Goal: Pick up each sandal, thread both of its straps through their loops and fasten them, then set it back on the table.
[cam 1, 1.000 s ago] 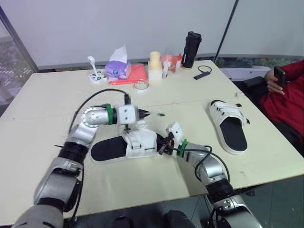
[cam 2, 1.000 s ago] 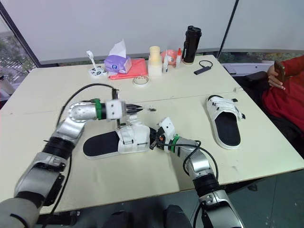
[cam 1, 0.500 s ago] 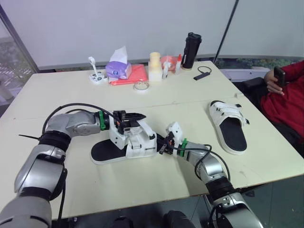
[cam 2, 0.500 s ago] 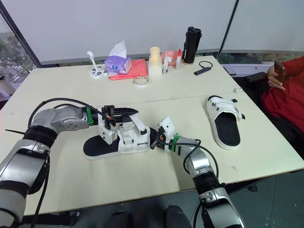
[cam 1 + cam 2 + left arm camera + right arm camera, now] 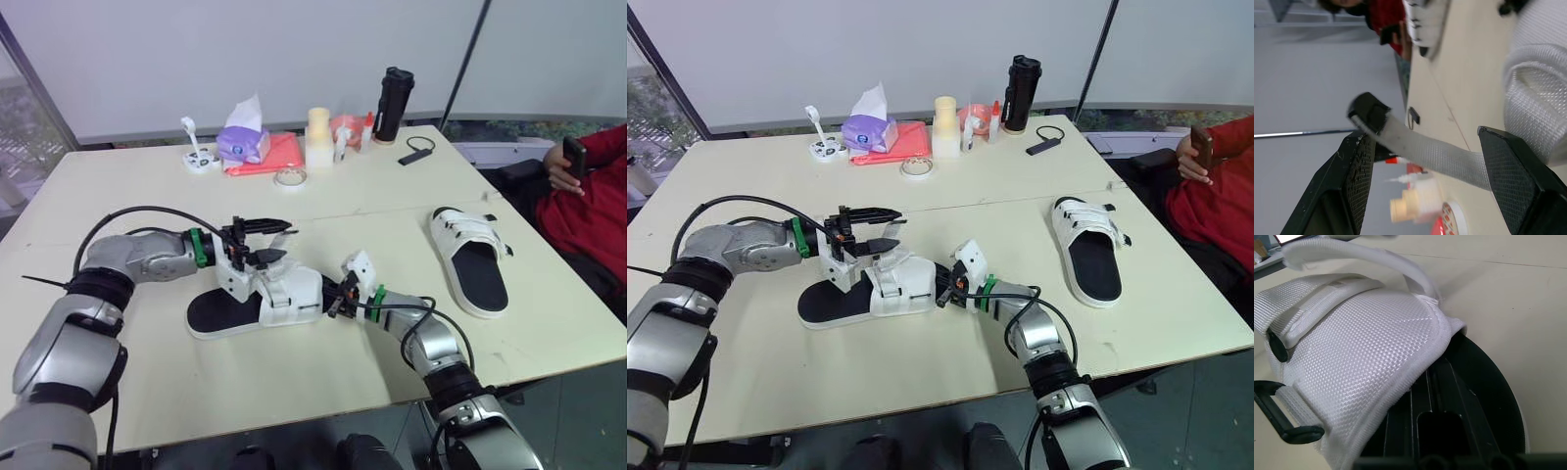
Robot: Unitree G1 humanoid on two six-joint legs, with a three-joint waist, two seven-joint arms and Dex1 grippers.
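– So, what is laid out, from the largest thing down?

– A wide beige table [image 5: 118, 196] is seen from above. Two white woven sandals with black soles are lying on it. The far sandal [image 5: 473, 257] is set well apart on the right. The near sandal [image 5: 284, 299] is lying flat in the middle, between the robot's two arms. A person in a red sleeve [image 5: 600, 181] is seated at the table's right edge.

– And what has been changed in the last second?

– The left arm has been swung out to the left, and its gripper has been turned and opened. The left gripper [image 5: 274, 241] is now held just above the near sandal's upper, with its black fingers [image 5: 1359, 166] spread apart. In the left wrist view a pale webbing strap [image 5: 1420, 149] with a black tip is seen passing loosely between them, not pinched. The right gripper [image 5: 338, 297] has been kept at the sandal's right-hand end, touching it. Whether it is clamped there cannot be told.

– What is meant by that for the task?

– The strap has been bracketed but not yet caught, so a grasp is judged to be in preparation. Threading and fastening on this sandal appear unfinished, and it has not been lifted off the table. The far sandal's straps look closed, though that cannot be confirmed.
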